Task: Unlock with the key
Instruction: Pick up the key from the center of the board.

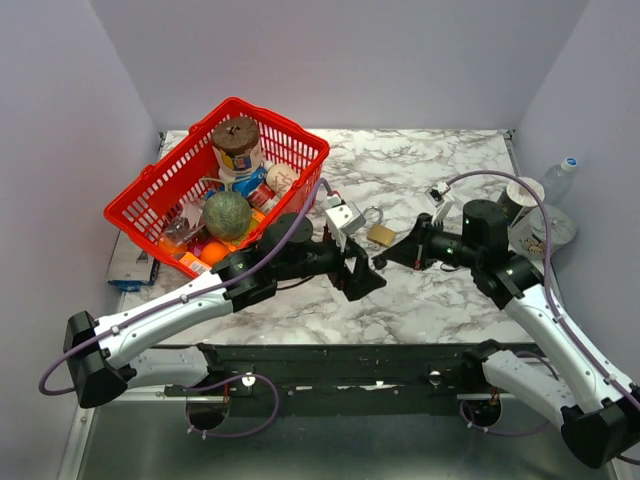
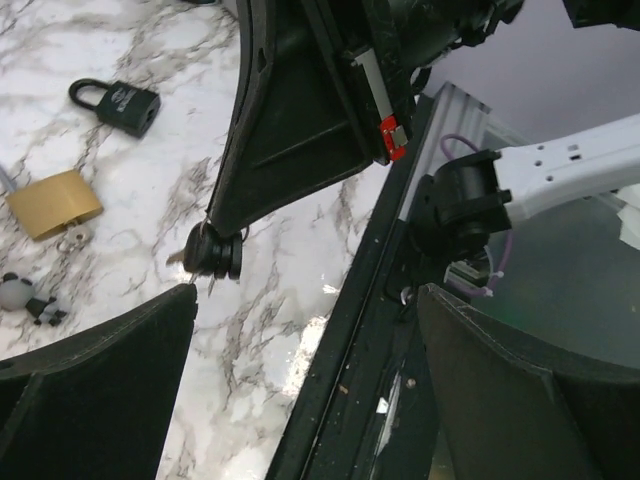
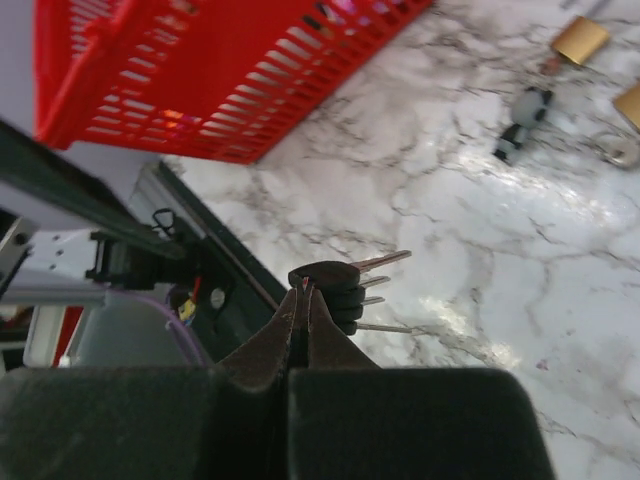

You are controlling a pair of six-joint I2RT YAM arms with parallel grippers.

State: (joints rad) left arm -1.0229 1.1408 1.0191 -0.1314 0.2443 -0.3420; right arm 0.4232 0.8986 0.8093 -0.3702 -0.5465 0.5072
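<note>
white marble table (image 1: 440, 290), with a red basket (image 1: 150, 215) at far left. the left gripper (image 1: 362, 274) hangs spread wide and holds nothing. near it lies the brass padlock (image 1: 381, 235). the right gripper (image 3: 303, 300) is pinched on a bunch of keys (image 3: 340, 285). best to steady the lock's body first, then line one blade up with the keyhole.

My right gripper (image 3: 303, 292) is clamped tight on the key bunch (image 3: 335, 290); my left gripper (image 2: 308, 290) gapes wide just beside that bunch, both arms angled toward each other.
</note>
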